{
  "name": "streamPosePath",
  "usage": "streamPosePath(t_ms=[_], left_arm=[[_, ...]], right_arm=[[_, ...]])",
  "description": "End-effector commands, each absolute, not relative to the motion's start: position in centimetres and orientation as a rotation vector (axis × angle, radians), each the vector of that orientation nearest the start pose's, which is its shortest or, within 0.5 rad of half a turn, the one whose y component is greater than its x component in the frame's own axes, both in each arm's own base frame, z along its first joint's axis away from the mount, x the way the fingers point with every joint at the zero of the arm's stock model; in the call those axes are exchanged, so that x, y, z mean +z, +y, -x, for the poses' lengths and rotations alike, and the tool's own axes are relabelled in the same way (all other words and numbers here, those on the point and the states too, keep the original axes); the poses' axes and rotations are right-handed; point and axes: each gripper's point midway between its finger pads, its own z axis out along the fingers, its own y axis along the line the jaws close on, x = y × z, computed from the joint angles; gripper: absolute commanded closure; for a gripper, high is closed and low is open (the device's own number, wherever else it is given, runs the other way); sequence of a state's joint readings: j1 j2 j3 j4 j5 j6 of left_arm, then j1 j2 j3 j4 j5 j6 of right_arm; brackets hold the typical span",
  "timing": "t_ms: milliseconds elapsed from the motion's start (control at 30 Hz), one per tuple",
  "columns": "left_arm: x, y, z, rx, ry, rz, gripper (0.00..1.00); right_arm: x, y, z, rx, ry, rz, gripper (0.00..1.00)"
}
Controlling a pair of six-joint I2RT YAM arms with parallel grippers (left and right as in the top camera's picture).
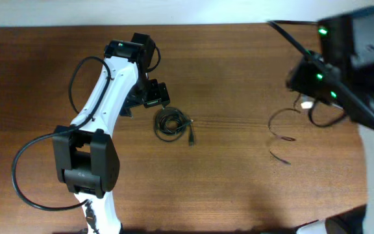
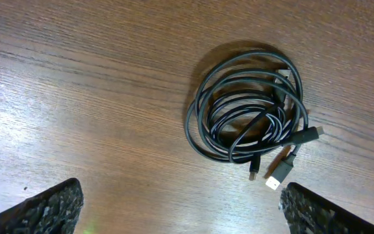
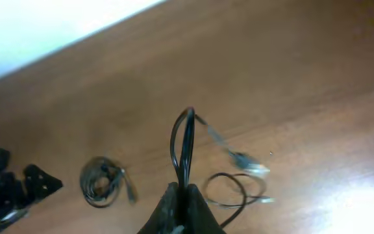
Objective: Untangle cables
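A tight coil of thin black cable (image 1: pixel 170 123) with plug ends lies at the table's middle; it also shows in the left wrist view (image 2: pixel 249 112) and the right wrist view (image 3: pixel 101 180). My left gripper (image 1: pixel 149 97) is open and empty just left of the coil, its fingertips (image 2: pixel 180 211) hovering beside it. My right gripper (image 3: pixel 186 195) is shut on a separate thin black cable (image 3: pixel 184 140), held raised at the right. That cable's loose loop (image 1: pixel 282 127) and plug ends (image 3: pixel 249 166) hang down to the table.
The brown wooden table (image 1: pixel 232 78) ends at a white wall along the far edge. The right arm's black body (image 1: pixel 349 52) with green lights looms at the upper right. The left arm's own thick cables (image 1: pixel 31 169) loop at the left.
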State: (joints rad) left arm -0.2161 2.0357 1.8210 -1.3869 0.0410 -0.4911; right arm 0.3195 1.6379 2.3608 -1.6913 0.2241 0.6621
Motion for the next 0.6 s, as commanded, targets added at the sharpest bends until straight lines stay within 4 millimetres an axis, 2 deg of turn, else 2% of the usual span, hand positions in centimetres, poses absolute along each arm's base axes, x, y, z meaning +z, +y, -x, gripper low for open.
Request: streamPosePath(t_ms=[0, 100, 167, 233, 267, 333, 400, 433, 467, 500, 533, 567], left_arm=[[10.7, -9.1, -37.1, -0.021, 3.161, 0.442, 0.01], [10.7, -9.1, -37.1, -0.021, 3.161, 0.442, 0.01], [10.7, -9.1, -37.1, -0.021, 3.161, 0.441, 0.01], [10.7, -9.1, -37.1, -0.021, 3.161, 0.440, 0.01], [10.7, -9.1, -37.1, -0.021, 3.161, 0.440, 0.01], [10.7, -9.1, -37.1, -0.021, 3.161, 0.440, 0.01], [10.7, -9.1, -37.1, -0.021, 3.161, 0.440, 0.01], [10.7, -9.1, -37.1, -0.021, 3.161, 0.440, 0.01], [10.7, -9.1, -37.1, -0.021, 3.161, 0.440, 0.01], [10.7, -9.1, -37.1, -0.021, 3.161, 0.440, 0.01], [10.7, -9.1, -37.1, -0.021, 3.161, 0.440, 0.01], [10.7, -9.1, -37.1, -0.021, 3.161, 0.440, 0.01]], right_arm=[[39.4, 6.3, -30.8, 0.150, 2.426, -0.520, 0.96], [38.8, 6.3, -31.0, 0.135, 2.448, -0.521, 0.96], [37.5, 6.5, -31.3, 0.108, 2.490, -0.520, 0.96], [34.7, 6.0, -31.4, 0.010, 2.569, -0.531, 0.96], [32.9, 5.2, -31.6, -0.091, 2.594, -0.555, 0.96], [30.5, 3.8, -31.9, -0.213, 2.578, -0.687, 0.96], [27.6, 3.7, -32.3, -0.276, 2.610, -0.705, 0.95], [26.9, 3.8, -32.3, -0.279, 2.626, -0.704, 0.85], [26.0, 3.7, -32.0, -0.301, 2.648, -0.700, 0.55], [25.7, 3.6, -31.9, -0.322, 2.672, -0.656, 0.35], [25.6, 3.6, -31.9, -0.339, 2.691, -0.601, 0.09], [25.6, 3.4, -31.9, -0.364, 2.701, -0.544, 0.02]])
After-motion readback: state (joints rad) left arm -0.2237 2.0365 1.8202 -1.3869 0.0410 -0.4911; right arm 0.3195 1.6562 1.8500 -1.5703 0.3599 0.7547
